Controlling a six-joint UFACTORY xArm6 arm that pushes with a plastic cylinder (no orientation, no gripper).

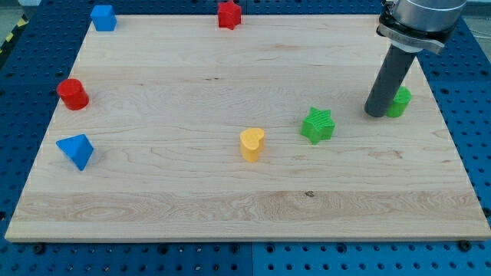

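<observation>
My tip (pixel 377 113) is set touching the green block (pixel 399 101), shape unclear, at its 9 o'clock; green star block (pixel 317 125) lies near at 8 o'clock. Rod upright, matte dark. No hand fitted, nothing held.

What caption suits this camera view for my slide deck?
Rod tip touching a small green block near the wooden board's right edge, green star and yellow heart to its left.

A lab: wooden board (pixel 230 184) on blue perforated bench (pixel 23 115).
</observation>
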